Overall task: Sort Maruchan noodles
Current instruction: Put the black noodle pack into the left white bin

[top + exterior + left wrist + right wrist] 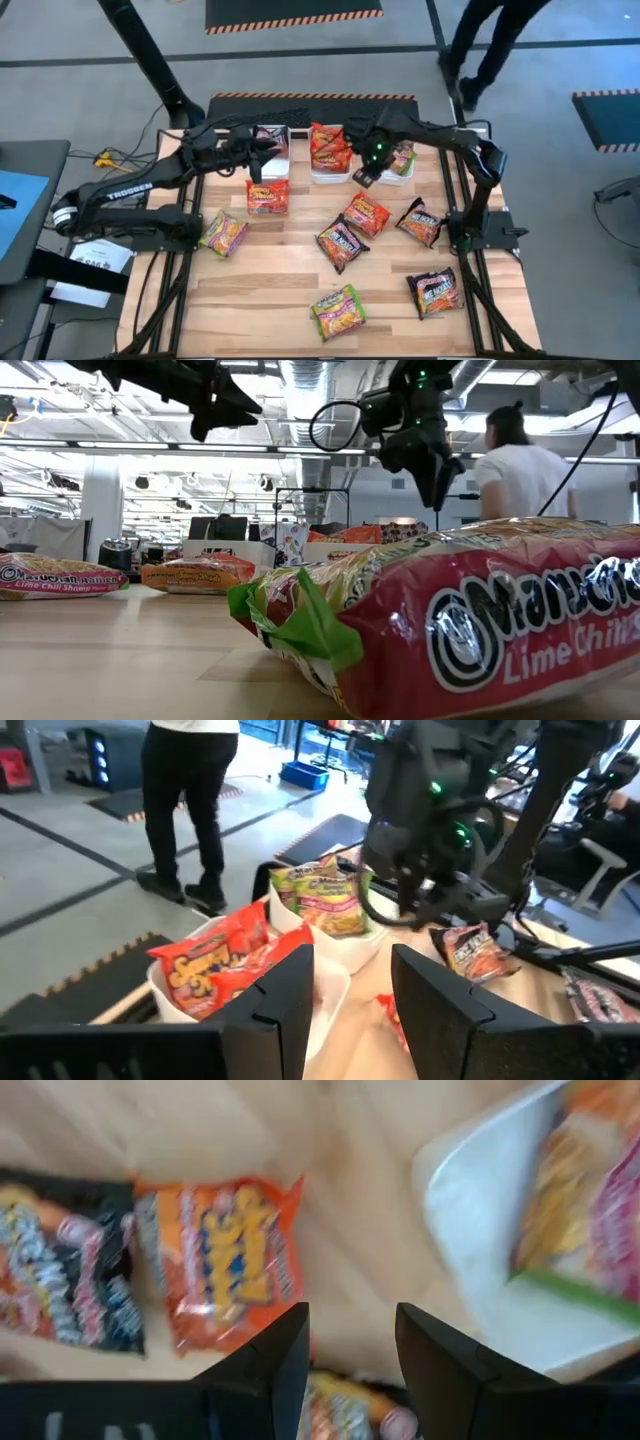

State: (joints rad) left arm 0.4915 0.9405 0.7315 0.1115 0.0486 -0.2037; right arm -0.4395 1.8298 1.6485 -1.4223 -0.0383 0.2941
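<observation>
**Colours and patterns on the table**

A pale wooden table top with light grain is seen. White bins are filled with red-orange packets and a green-and-yellow packet. Black-maroon packets with orange print are scattered beside an orange packet. A green-edged packet with pink and yellow print is shown, lettered in white on red in the low view. Both arms are dark.

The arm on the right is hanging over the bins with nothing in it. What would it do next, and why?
Probably swing down toward the orange packet on the table just in front of the bins. The right gripper hovers open and empty beside the green-packet bin, and its own camera shows that orange packet right ahead, unsorted.
</observation>
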